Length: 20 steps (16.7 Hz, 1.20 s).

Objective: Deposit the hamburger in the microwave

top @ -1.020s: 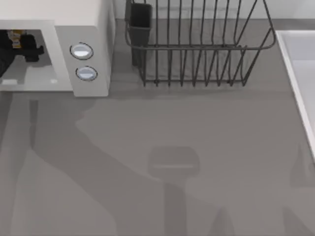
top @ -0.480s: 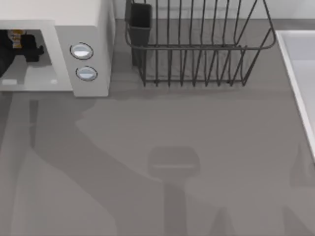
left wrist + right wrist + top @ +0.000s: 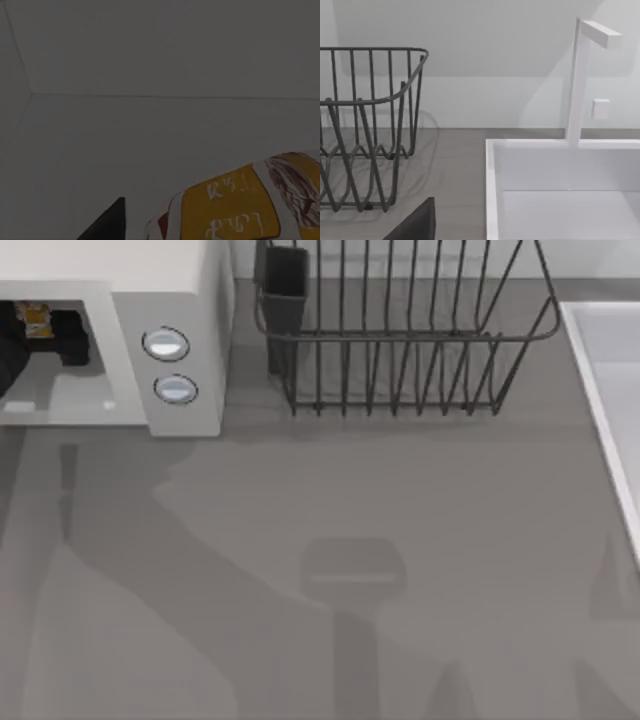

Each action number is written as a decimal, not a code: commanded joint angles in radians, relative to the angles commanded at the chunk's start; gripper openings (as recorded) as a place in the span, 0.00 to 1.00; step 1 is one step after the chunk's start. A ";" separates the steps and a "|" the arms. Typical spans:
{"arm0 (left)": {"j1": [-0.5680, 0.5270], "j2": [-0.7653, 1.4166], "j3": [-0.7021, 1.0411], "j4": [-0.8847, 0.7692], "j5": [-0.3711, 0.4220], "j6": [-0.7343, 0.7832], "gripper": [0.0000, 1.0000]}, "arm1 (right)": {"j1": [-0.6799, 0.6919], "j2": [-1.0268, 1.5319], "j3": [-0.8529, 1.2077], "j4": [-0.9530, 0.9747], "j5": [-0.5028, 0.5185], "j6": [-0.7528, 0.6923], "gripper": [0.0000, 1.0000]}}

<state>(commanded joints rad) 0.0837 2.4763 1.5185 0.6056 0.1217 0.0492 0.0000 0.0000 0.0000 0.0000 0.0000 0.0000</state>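
One relation matters: hamburger [image 3: 33, 313] at our left gripper [image 3: 55, 337], inside microwave [image 3: 190, 300] cavity near table's left edge; grip state unclear. Right arm parked.

A grey table [image 3: 400, 540] is seen. At its far left the microwave [image 3: 180, 300] is set; the dish rack [image 3: 400, 360] stands beside it, and a white sink [image 3: 600, 390] at the right edge.

Matte black throughout: blocky, angular left gripper [image 3: 58, 335] of hard-edged segments just left of the microwave [image 3: 170, 300] knobs; a dark wedge-shaped fingertip [image 3: 415, 224] beside the sink [image 3: 492, 190].
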 joint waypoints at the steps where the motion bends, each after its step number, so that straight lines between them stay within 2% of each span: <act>1: 0.000 0.000 0.000 0.000 0.000 0.000 1.00 | 0.000 0.000 0.000 0.000 0.000 0.000 1.00; 4: 0.000 0.000 0.000 0.000 0.000 0.000 1.00 | 0.000 0.000 0.000 0.000 0.000 0.000 1.00; 5: 0.027 -0.145 -0.232 0.082 0.000 0.000 1.00 | 0.000 0.000 0.000 0.000 0.000 0.000 1.00; 8: 0.033 -0.174 -0.267 0.111 0.011 0.002 1.00 | 0.000 0.000 0.000 0.000 0.000 0.000 1.00; 11: 0.053 -0.239 -0.394 0.182 0.031 0.003 1.00 | 0.000 0.000 0.000 0.000 0.000 0.000 1.00; 20: 0.123 -0.520 -1.032 0.459 0.095 0.023 1.00 | 0.000 0.000 0.000 0.000 0.000 0.000 1.00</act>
<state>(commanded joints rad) 0.2067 1.9563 0.4868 1.0642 0.2170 0.0721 0.0000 0.0000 0.0000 0.0000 0.0000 0.0000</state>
